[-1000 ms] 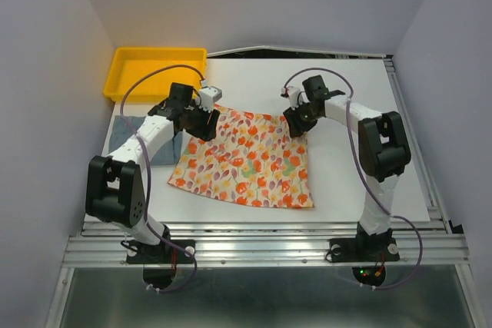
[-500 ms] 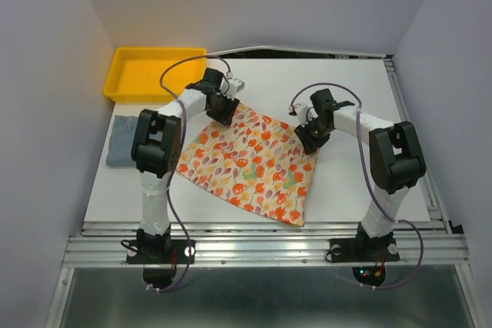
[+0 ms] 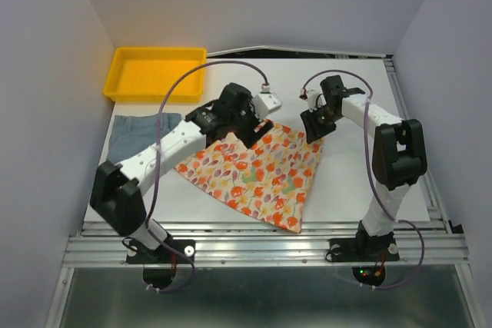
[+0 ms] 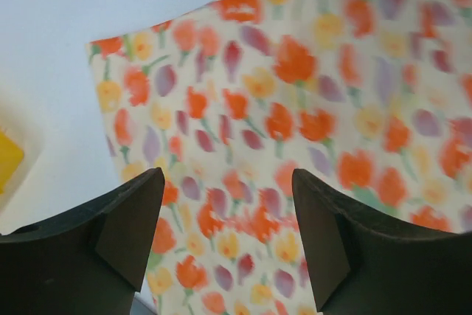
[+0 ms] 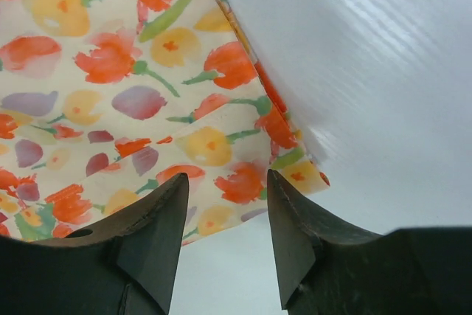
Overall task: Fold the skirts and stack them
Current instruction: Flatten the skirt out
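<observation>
At the floral skirt's (image 3: 254,170) far corners, left end effector (image 4: 227,182) and right end effector (image 5: 225,189) hover (fingers spread apart); white desk (image 3: 361,182) borders both corners.

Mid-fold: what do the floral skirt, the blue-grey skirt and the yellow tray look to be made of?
Floral skirt: thin printed cloth, matte; it lies flat, with a folded hem at its edge. Blue-grey skirt: likely denim-like cloth, matte, faded colour; weave too small to tell. Yellow tray: probably moulded plastic, smooth, one even colour, rigid rim.
</observation>
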